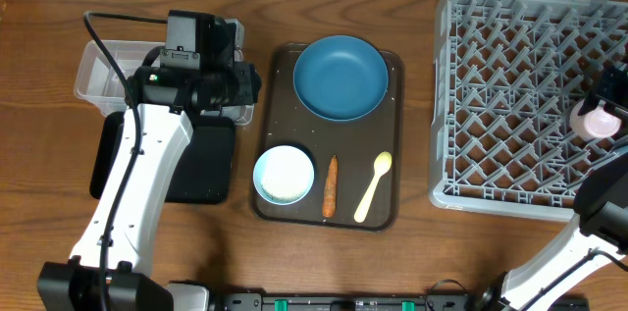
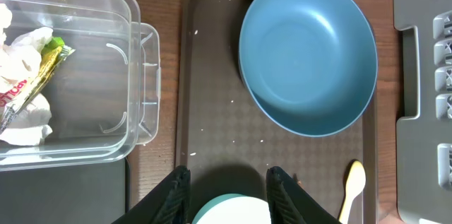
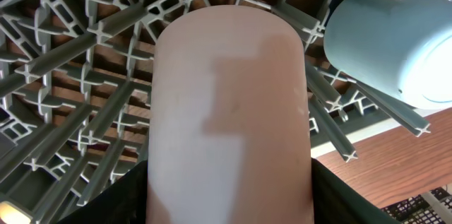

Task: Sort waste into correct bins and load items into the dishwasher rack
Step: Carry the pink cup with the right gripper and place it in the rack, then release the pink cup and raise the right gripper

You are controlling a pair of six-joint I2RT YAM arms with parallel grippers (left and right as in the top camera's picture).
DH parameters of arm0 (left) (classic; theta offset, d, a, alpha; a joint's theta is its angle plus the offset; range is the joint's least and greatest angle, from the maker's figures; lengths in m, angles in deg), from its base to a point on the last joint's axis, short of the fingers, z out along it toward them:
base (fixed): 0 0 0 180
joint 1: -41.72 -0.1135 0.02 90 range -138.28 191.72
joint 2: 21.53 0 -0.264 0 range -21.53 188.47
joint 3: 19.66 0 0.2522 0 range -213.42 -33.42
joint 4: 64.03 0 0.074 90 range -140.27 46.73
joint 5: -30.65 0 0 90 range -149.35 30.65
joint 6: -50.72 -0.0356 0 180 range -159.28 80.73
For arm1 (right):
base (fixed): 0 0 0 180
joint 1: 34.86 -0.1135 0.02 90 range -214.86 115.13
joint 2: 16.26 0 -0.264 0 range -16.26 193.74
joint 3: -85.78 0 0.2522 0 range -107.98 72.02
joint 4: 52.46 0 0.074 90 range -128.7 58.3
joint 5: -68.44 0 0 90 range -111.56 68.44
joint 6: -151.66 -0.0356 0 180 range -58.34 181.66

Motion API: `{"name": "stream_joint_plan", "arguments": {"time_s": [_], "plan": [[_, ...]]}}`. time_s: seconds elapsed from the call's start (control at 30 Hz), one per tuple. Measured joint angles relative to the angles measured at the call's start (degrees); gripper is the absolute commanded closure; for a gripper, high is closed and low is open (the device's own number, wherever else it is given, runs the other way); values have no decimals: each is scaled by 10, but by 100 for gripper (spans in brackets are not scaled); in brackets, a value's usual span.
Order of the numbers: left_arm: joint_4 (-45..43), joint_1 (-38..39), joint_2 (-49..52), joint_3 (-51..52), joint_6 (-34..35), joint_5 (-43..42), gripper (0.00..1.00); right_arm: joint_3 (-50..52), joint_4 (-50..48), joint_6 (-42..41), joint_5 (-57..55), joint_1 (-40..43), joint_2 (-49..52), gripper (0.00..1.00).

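Now the loading step is in hand: the right gripper point(image 3: 229, 190), its jaws clamped around the pink cup point(image 3: 229, 104), holds it at the right edge of the dishwasher rack point(image 1: 510, 76), just beside the light-blue cup point(image 3: 395, 47), so the next move probably calls for lowering it between pegs and releasing.

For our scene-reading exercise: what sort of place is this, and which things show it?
Probably a staged dish-clearing station on a wooden table: a square grey plastic dishwasher rack, a dark brown serving tray carrying a large blue bowl, and a clear plastic rectangular tub holding crumpled white tissues.
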Motion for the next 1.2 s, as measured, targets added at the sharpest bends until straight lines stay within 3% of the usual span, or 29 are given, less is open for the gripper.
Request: {"name": "stream_joint_plan", "arguments": {"time_s": [0.1, 0.3, 0.63, 0.9, 1.2], "plan": [[1, 0, 0, 0, 0, 0, 62, 0, -5, 2, 2, 0, 0, 29], [4, 0, 0, 0, 0, 0, 62, 0, -6, 2, 6, 0, 0, 16], [5, 0, 0, 0, 0, 0, 59, 10, -18, 3, 18, 0, 1, 11], [17, 0, 0, 0, -2, 0, 53, 10, -53, 72, 147, -17, 2, 16], [36, 0, 0, 0, -2, 5, 52, 10, -175, 113, 277, -155, 2, 17]]}}
